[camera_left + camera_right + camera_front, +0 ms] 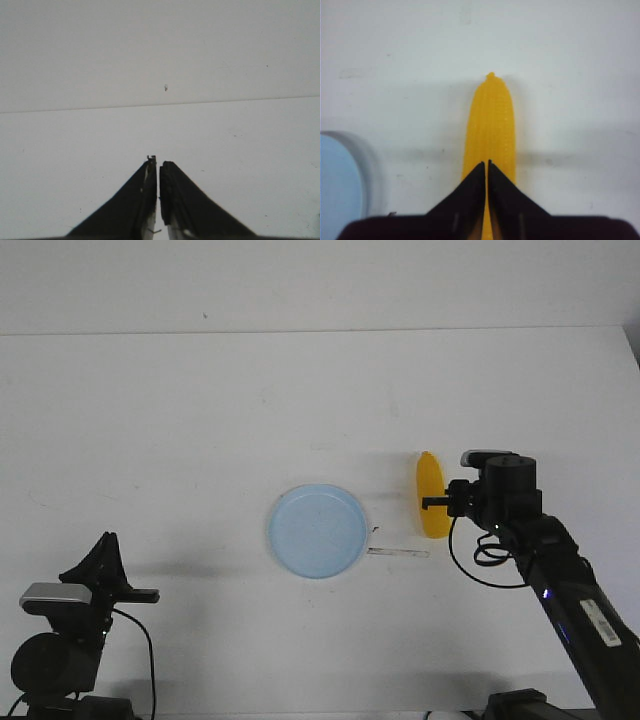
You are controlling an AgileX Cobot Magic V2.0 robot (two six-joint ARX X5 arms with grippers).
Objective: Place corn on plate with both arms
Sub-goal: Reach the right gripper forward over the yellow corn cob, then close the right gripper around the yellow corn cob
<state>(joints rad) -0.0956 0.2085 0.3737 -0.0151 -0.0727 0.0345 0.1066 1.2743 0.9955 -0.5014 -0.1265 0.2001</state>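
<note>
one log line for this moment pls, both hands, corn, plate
left hand: shut, nothing held, parked | right hand: shut, over corn | corn: on table right of plate | plate: holds nothing

A big flat white table [200, 420], with faint marks. On it, a round pale blue plastic plate [317, 531] near the middle. Well apart from the plate, a long bumpy yellow toy corn cob [431, 502]. Between them, a thin pale strip [398, 553].
</note>
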